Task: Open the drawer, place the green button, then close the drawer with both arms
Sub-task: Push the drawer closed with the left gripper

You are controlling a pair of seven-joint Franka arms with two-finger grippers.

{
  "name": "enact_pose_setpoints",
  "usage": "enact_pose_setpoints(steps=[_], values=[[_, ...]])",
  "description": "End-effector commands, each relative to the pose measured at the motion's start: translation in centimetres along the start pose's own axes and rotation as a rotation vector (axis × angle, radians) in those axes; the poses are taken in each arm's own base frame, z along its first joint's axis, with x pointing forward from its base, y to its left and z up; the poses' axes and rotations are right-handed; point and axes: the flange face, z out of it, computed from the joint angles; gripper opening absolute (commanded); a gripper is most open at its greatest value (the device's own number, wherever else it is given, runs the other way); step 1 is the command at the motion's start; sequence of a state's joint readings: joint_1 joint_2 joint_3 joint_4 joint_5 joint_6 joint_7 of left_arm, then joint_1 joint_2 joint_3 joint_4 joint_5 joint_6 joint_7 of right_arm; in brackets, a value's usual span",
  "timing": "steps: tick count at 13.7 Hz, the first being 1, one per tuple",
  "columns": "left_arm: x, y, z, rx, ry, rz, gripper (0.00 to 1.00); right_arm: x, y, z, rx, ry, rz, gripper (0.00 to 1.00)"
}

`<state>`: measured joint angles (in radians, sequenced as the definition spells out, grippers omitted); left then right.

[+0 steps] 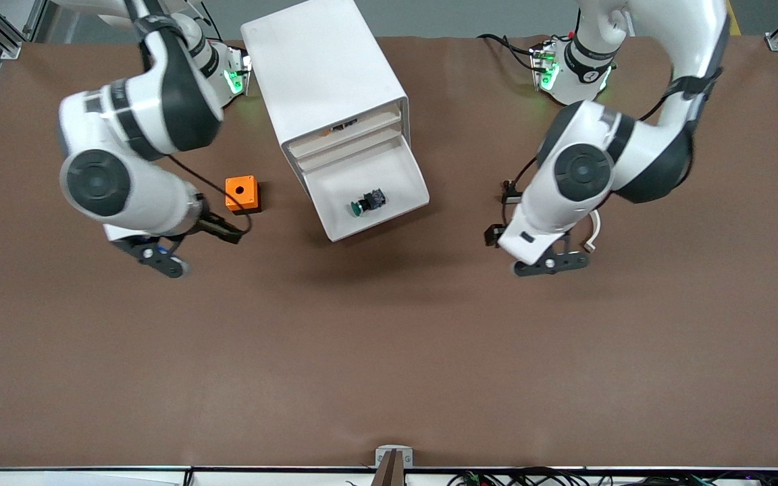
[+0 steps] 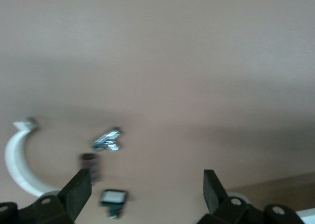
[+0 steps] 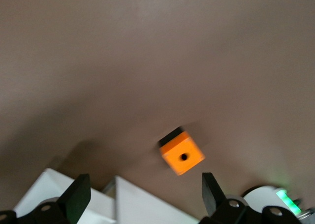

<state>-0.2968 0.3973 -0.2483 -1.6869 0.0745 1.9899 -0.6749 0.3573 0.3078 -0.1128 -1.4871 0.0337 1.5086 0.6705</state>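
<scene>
One button (image 1: 366, 201) lies in the one pulled-out drawer (image 1: 399, 169) of the white cabinet (image 1: 325, 67), near the drawer's middle with bare tray floor all round it. One orange box (image 1: 242, 194) sits on the table (image 1: 389, 351) beside the cabinet, toward the right arm's end. Two grippers hang over bare brown table, both spread wide and empty: the right gripper (image 3: 142, 194) near the box, the left gripper (image 2: 147, 192) over a few small parts (image 2: 107, 140), and the broad stretch of table nearer the camera holds nothing.

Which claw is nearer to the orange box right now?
Right. The right claw hangs just beside the orange box, toward the front camera; the left claw is past the open drawer, at the left arm's end.
</scene>
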Motion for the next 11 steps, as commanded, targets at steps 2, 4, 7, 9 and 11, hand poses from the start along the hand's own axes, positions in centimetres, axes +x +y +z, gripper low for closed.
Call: enact_pose_setpoints(steps=[2,4,7,9,11], values=[[-1.6,5.9,4.8,-0.039,0.032,-0.064,1.00,3.3,9.5,-3.0,-0.001,0.021,-0.204,1.00],[-2.7,9.3,7.9,-0.071,0.035,-0.151,1.00,4.9,14.5,-4.0,0.021,0.027,-0.297,1.00],[-4.5,13.0,10.9,-0.093,0.027,-0.195,1.00,6.8,20.7,-4.7,0.021,0.047,-0.416,1.00],[-6.1,14.4,12.2,-0.082,0.012,-0.172,1.00,7.6,21.9,-4.2,0.031,0.046,-0.434,1.00],[-6.9,15.0,13.1,-0.077,-0.004,-0.171,1.00,7.4,21.5,-4.3,0.031,0.046,-0.442,1.00]])
